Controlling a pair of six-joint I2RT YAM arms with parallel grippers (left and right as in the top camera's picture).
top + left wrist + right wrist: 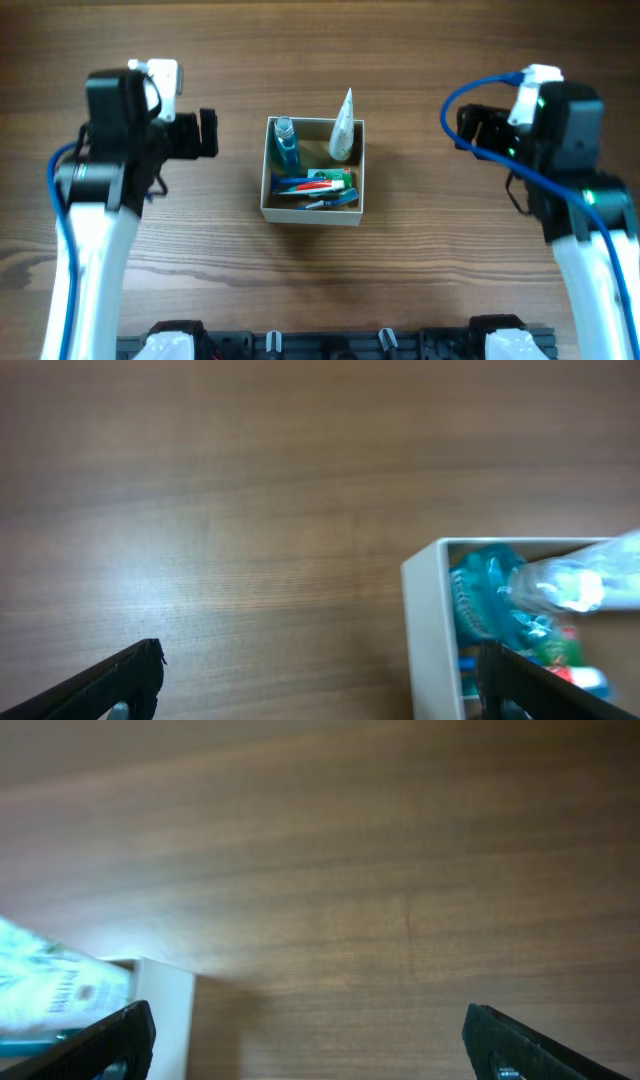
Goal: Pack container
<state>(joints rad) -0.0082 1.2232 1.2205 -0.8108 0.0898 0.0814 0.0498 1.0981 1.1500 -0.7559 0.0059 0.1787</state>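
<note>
Since container looks thin-walled, likely light, crushable: pinch side wall at rim; left claw, right claw wide, empty.

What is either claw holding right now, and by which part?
Nothing is held. The left claw and right claw are both open and empty; the toiletries lie in the container.

White arm links, black joint housings, looping blue cables, black tool fingers
</note>
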